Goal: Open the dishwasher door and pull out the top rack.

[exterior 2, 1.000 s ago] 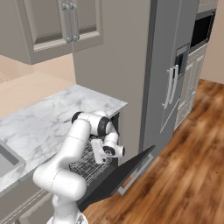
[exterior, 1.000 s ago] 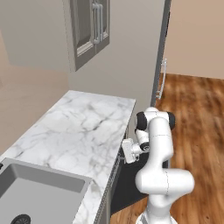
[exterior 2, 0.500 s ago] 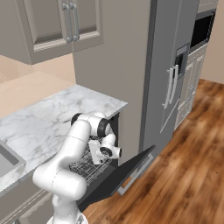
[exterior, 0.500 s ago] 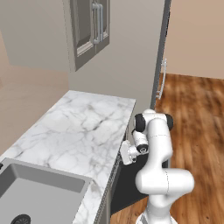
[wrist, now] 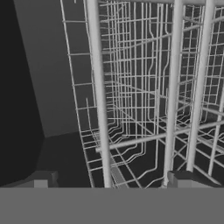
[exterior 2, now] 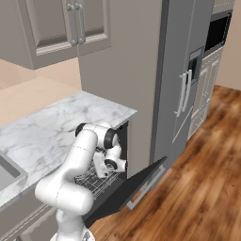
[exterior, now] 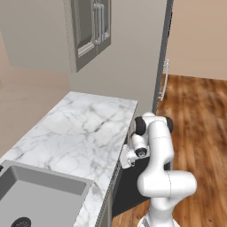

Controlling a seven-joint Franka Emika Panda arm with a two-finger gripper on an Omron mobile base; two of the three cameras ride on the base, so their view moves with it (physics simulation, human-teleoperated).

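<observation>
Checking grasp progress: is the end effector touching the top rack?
Cannot tell. In the hand view the fingertips straddle the top rack's wires, jaws open, but neither contact nor gap shows plainly.

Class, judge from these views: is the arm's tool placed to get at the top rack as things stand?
Probably yes: the dishwasher door hangs open, and the open tool faces the top rack wires close up, nothing between.

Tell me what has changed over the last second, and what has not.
The gripper has dropped a little lower in front of the open dishwasher, towards the wire rack. Its jaws are open and hold nothing. The dishwasher door stays folded down, and the rack stays where it was; the base has not driven.
</observation>
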